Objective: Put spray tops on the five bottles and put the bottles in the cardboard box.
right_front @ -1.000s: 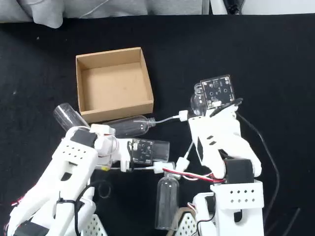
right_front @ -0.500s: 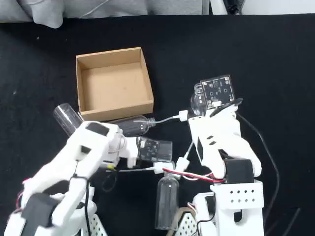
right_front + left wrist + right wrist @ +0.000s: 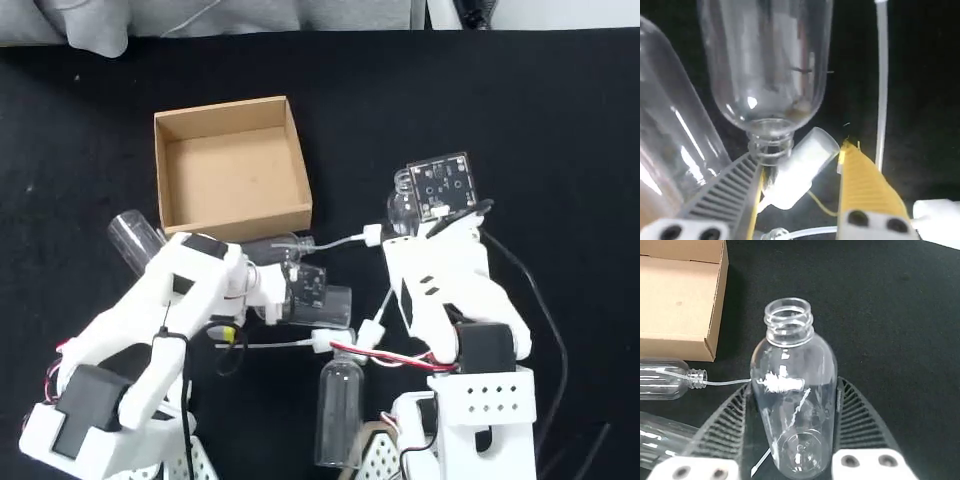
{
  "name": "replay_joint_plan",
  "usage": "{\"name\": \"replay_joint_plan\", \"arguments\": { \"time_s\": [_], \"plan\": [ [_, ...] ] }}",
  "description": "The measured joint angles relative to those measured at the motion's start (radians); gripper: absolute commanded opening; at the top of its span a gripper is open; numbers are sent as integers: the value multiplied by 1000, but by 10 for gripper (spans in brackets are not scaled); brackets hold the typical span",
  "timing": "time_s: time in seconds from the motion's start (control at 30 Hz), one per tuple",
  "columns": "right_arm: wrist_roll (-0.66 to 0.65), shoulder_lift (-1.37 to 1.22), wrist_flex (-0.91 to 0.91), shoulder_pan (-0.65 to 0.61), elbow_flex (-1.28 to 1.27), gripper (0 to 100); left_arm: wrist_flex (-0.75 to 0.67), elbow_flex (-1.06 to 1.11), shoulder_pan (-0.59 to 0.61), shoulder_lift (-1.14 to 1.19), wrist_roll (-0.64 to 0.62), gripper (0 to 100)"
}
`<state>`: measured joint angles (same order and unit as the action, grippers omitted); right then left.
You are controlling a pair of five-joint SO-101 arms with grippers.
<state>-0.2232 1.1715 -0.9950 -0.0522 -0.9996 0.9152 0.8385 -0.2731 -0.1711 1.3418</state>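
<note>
Now, held bottle (image 3: 792, 400): is standing neck up and uncapped, to the right of the cardboard box.
right claw (image 3: 794, 385): is clamping the held bottle's body between both fingers.
cardboard box (image 3: 300, 160): is sitting open side up on the far left part of the table (image 3: 540, 100).
tubed bottle (image 3: 262, 253): is lying on its side just near of the box, neck pointing right, with the thin tube of a trailing spray top (image 3: 372, 235) running into its neck.
lying bottle (image 3: 767, 65): is lying just near of the tubed bottle, under the left arm's wrist.
left claw (image 3: 800, 152): is standing parted around the lying bottle's neck and a white spray top (image 3: 800, 167); the neck is touching the grey finger, and a gap is showing beside the yellow finger.
side bottle (image 3: 133, 238): is lying tilted off the box's near left corner.
near bottle (image 3: 340, 405): is lying between the two arm bases, neck pointing far.
loose spray tops (image 3: 322, 342): are lying between the lying bottle and the near bottle.
</note>
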Motion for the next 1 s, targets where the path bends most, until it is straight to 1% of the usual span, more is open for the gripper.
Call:
{"name": "replay_joint_plan", "arguments": {
  "time_s": [0.13, 0.23, 0.3, 0.57, 1.0],
  "plan": [
    [0, 0, 0, 0, 0, 92, 2, 0, 0, 2, -23, 82],
    [0, 0, 0, 0, 0, 92, 5, 3, 0, 18, -25, 41],
    [0, 0, 0, 0, 0, 92, 5, 5, -6, 18, -40, 36],
    [0, 0, 0, 0, 0, 92, 5, 5, -6, 20, -172, 35],
    [0, 0, 0, 0, 0, 92, 5, 5, -6, 20, -318, 28]
  ]
}}
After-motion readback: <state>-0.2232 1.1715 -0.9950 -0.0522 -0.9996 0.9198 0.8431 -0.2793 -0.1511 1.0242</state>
